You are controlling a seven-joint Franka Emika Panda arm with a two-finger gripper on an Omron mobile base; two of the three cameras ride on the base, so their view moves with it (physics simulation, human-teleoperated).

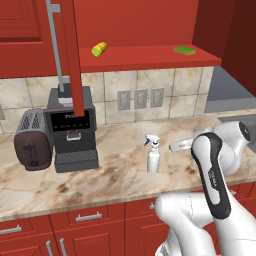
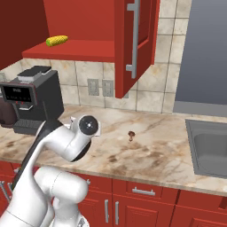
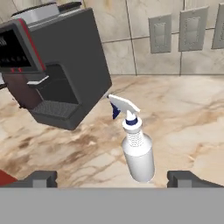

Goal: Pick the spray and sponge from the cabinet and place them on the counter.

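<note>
The white spray (image 1: pixel 153 158) with its blue-white nozzle stands upright on the marbled counter (image 1: pixel 100 186), to the right of the coffee machine. My gripper (image 1: pixel 173 146) hovers just right of it, open and holding nothing. In the hand view the spray (image 3: pixel 136 151) sits a little ahead of my gripper (image 3: pixel 113 179), between the lines of the two wide-apart fingertips (image 3: pixel 41 178), not touched. The green sponge (image 1: pixel 184 50) lies on the red shelf of the open cabinet (image 1: pixel 145 59), at its right end.
A black coffee machine (image 1: pixel 74 129) and a toaster (image 1: pixel 32 140) stand at the counter's left. A corn cob (image 1: pixel 99 48) lies on the shelf. An open cabinet door (image 2: pixel 133 44) hangs over the counter. A sink (image 2: pixel 210 148) is at the right.
</note>
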